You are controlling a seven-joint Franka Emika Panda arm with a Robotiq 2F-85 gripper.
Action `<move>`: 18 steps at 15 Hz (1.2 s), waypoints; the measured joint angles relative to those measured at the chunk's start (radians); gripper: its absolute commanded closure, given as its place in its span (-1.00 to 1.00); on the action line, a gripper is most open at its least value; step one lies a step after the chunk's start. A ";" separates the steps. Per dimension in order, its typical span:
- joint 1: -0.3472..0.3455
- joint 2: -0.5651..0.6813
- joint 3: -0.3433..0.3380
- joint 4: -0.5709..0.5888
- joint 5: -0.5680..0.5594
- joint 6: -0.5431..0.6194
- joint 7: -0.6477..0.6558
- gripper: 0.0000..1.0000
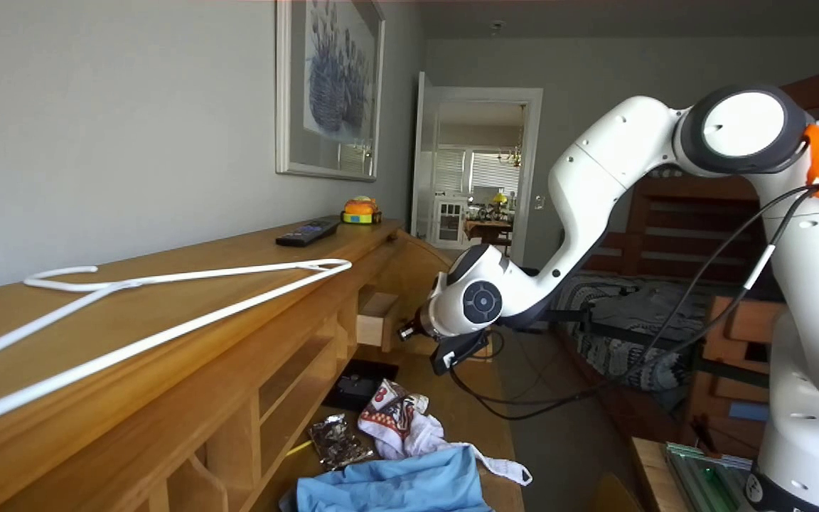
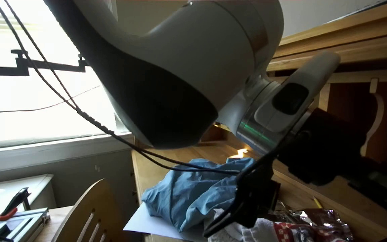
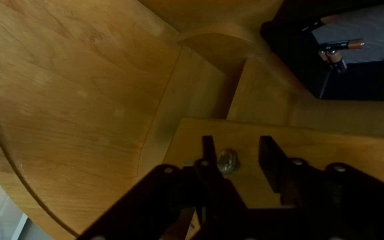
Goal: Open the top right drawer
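The top right drawer [image 1: 370, 331] is small, of light tan wood, and stands partly out at the far end of the desk's upper part in an exterior view. In the wrist view its flat front [image 3: 328, 150] carries a round metal knob [image 3: 227, 161]. My gripper [image 3: 237, 138] is open in front of it, one finger on each side of the knob. The left finger looks very close to the knob; I cannot tell whether they touch. A gap shows between the knob and the right finger. The gripper is dark and partly hidden in both exterior views.
A black tray [image 3: 355, 81] with batteries lies by the drawer. A curved wooden end panel [image 3: 78, 100] stands beside it. Blue cloth [image 1: 395, 483], a patterned white cloth [image 1: 409, 430] and crumpled foil [image 1: 338, 441] lie on the desk. A white hanger [image 1: 239, 313] lies on top.
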 measured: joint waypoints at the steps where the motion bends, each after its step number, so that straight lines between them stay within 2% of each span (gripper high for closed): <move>1: 0.000 -0.015 -0.003 -0.002 -0.001 0.016 -0.018 -0.57; 4: -0.006 -0.087 -0.023 -0.023 0.000 0.105 -0.116 -0.96; 9: -0.026 -0.210 -0.059 -0.067 0.003 0.316 -0.270 -1.00; 12: -0.031 -0.272 -0.076 -0.092 0.019 0.358 -0.334 -1.00; 14: -0.035 -0.311 -0.096 -0.112 0.087 0.381 -0.430 -1.00; 18: -0.037 -0.377 -0.166 -0.161 0.344 0.458 -0.710 -1.00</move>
